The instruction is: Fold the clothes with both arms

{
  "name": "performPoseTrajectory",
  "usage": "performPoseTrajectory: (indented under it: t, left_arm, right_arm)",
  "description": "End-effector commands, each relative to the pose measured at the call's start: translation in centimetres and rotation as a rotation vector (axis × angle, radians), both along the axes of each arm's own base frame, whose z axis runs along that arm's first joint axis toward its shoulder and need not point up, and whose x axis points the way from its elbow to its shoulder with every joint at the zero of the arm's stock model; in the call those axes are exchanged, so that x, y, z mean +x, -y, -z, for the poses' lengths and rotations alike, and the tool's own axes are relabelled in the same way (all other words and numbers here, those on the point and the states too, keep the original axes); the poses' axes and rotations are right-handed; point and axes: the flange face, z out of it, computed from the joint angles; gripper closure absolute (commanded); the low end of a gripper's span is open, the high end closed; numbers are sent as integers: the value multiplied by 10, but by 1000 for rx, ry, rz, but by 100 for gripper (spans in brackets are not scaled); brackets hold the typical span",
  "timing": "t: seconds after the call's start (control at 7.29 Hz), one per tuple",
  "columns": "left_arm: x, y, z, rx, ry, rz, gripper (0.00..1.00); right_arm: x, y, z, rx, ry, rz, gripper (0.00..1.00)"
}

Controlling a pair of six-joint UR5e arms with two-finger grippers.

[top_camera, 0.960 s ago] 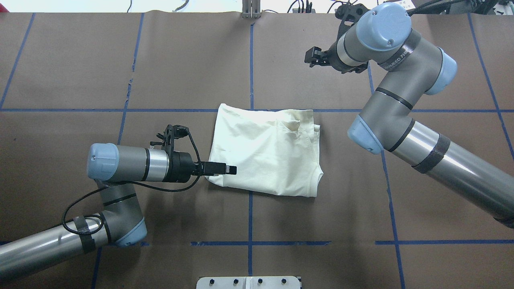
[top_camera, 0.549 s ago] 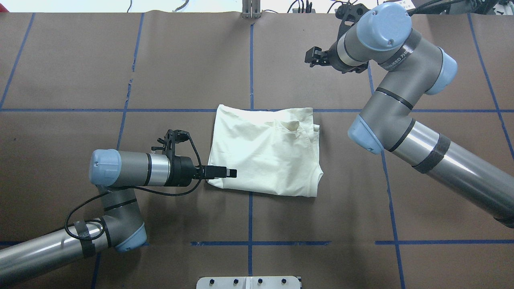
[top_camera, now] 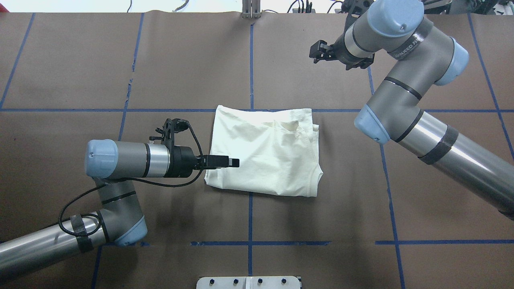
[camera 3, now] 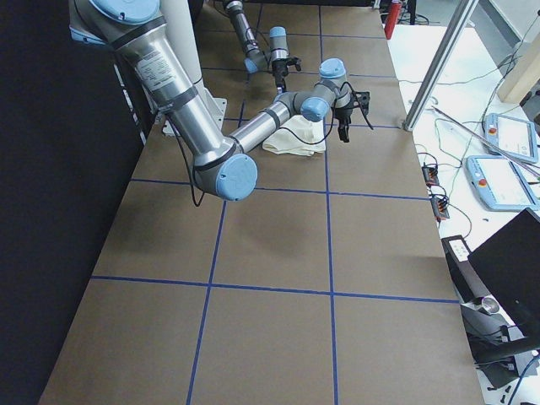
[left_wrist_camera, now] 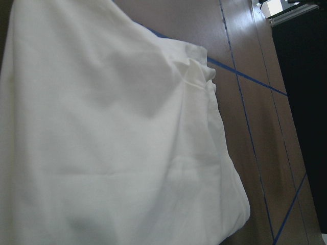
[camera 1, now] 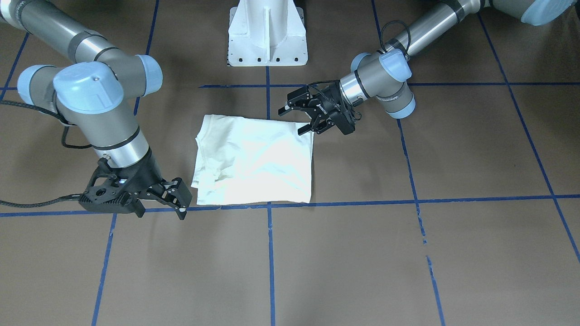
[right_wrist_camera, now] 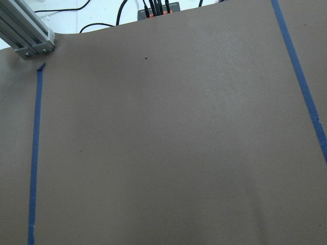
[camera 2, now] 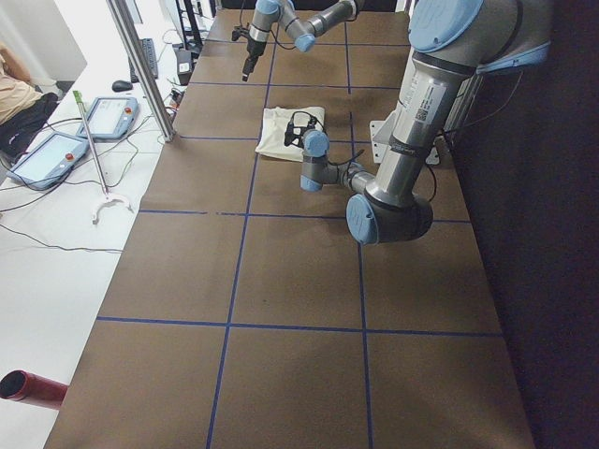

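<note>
The clothes are one cream shirt [top_camera: 265, 154], folded into a rough rectangle with its plain side up, mid-table [camera 1: 256, 160]. My left gripper [top_camera: 235, 162] reaches sideways over the shirt's near left corner. In the front-facing view its fingers [camera 1: 294, 120] stand apart, open, with nothing between them. The left wrist view is filled with cream cloth [left_wrist_camera: 102, 143] and shows no fingers. My right gripper [top_camera: 320, 51] is away from the shirt, beyond its far right corner. It is open and empty [camera 1: 180, 199]. The right wrist view shows bare table, with the post's foot and cables at the far edge.
Brown paper with a blue tape grid [top_camera: 251, 60] covers the table. The white pedestal base [camera 1: 267, 34] stands at the near edge, an aluminium post [top_camera: 251, 9] at the far edge. Teach pendants [camera 2: 112, 117] and cables lie on a side table.
My left gripper rose a little, staying at the shirt's left edge. My right arm shifted only slightly, staying beyond the shirt's far right corner.
</note>
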Motion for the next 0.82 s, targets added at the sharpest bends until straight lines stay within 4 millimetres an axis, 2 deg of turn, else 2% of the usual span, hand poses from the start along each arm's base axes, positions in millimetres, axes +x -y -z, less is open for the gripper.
performPoseTrajectory:
  t: [0.0, 0.14, 0.27, 0.55, 0.69]
  left_arm:
    - [-49, 38, 54, -68, 135, 22, 1]
    - [-84, 58, 71, -107, 218, 17, 1]
    - [-126, 77, 85, -79, 308, 30, 1]
    - [-211, 102, 102, 35, 580, 75, 1]
    - [-263, 117, 94, 119, 711, 89, 1]
  right_arm:
    - [46, 18, -3, -15, -37, 90, 0]
    - [86, 27, -8, -9, -72, 141, 0]
    - [135, 26, -27, -11, -97, 208, 0]
    - [252, 27, -84, 38, -181, 317, 0]
    - [303, 24, -113, 53, -209, 366, 0]
